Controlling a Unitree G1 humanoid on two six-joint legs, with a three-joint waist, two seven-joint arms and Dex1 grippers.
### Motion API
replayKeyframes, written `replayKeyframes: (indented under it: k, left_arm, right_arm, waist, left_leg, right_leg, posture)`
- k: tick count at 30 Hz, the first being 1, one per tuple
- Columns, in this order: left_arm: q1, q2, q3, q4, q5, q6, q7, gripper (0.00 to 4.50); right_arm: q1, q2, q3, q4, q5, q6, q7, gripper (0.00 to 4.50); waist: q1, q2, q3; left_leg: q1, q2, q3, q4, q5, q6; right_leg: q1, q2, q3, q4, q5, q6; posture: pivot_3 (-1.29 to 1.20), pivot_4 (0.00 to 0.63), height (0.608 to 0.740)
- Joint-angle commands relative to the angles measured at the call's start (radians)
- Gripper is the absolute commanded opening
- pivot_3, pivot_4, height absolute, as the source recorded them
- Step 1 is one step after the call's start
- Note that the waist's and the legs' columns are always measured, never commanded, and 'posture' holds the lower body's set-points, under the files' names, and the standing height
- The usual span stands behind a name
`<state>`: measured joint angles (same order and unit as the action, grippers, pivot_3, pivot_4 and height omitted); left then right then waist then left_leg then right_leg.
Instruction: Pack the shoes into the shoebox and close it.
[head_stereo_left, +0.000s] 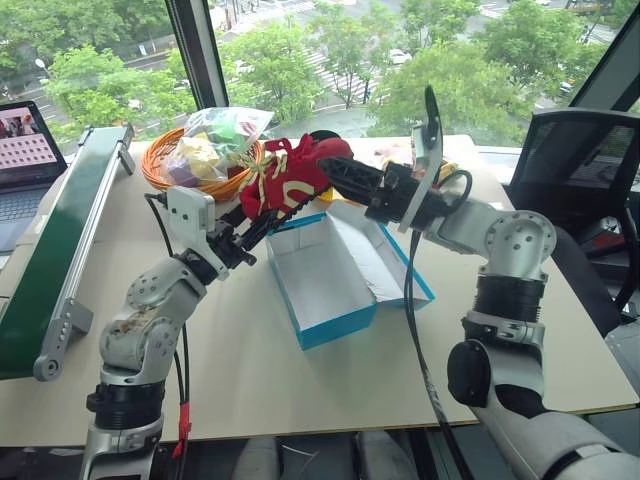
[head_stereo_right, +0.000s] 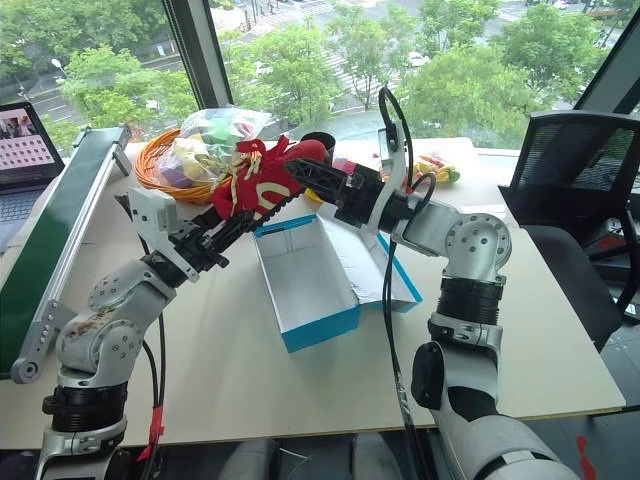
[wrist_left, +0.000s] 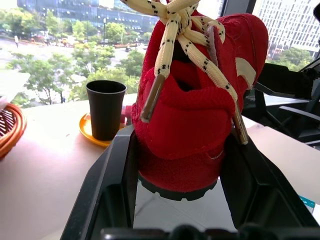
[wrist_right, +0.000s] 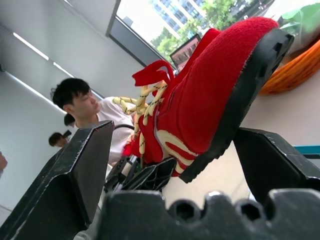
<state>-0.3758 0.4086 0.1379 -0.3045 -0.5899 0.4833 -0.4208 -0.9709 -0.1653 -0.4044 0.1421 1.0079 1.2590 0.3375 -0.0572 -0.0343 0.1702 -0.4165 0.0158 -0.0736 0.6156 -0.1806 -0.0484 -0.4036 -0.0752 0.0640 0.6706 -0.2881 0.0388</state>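
Red fabric shoe (head_stereo_left: 290, 172), cream laces dangling, clamped in left gripper (head_stereo_left: 262, 222) above turquoise shoebox (head_stereo_left: 325, 285) near worktop (head_stereo_left: 250, 370) centre; right gripper (head_stereo_left: 335, 175) spread wide at toe.

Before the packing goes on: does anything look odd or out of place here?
Nothing is damaged. The red shoe hangs above the open shoebox, pinched by the left gripper; its laces dangle loose.

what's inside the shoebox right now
The shoebox shows a bare white floor, no shoe in it. The red shoe is held above its far end by the left claw.
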Motion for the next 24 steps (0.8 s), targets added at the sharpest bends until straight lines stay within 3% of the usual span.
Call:
replayKeyframes:
  k: [1, 13, 16, 24]
  left_arm:
    - [-0.007, -0.020, -0.027, -0.074, -0.007, -0.002, -0.005, 1.96]
    - [-0.010, -0.032, -0.007, -0.127, -0.024, 0.033, 0.036, 1.96]
    - [-0.005, -0.034, -0.005, -0.134, -0.021, 0.036, 0.041, 1.95]
    - [0.012, -0.034, 0.007, -0.141, -0.029, 0.054, 0.056, 1.95]
  right_arm:
    - [-0.033, 0.011, -0.011, -0.027, 0.028, -0.040, -0.028, 4.50]
    - [-0.008, 0.011, 0.105, 0.079, -0.160, -0.192, -0.033, 4.50]
    - [-0.018, 0.014, 0.101, 0.104, -0.168, -0.216, -0.031, 3.89]
    - [-0.046, 0.021, 0.073, 0.161, -0.168, -0.261, -0.032, 1.37]
  waist:
    - [0.002, 0.000, 0.000]
    - [0.002, 0.000, 0.000]
    - [0.003, 0.000, 0.000]
    - [0.003, 0.000, 0.000]
  left_leg:
    - [0.000, 0.000, 0.000, 0.000, 0.000, 0.000]
    - [0.000, 0.000, 0.000, 0.000, 0.000, 0.000]
    - [0.000, 0.000, 0.000, 0.000, 0.000, 0.000]
    - [0.000, 0.000, 0.000, 0.000, 0.000, 0.000]
  right_leg:
    - [0.000, 0.000, 0.000, 0.000, 0.000, 0.000]
    - [0.000, 0.000, 0.000, 0.000, 0.000, 0.000]
    - [0.000, 0.000, 0.000, 0.000, 0.000, 0.000]
    - [0.000, 0.000, 0.000, 0.000, 0.000, 0.000]
  posture:
    - [0.00, 0.150, 0.738]
    - [0.00, 0.150, 0.738]
    - [0.00, 0.150, 0.738]
    - [0.00, 0.150, 0.738]
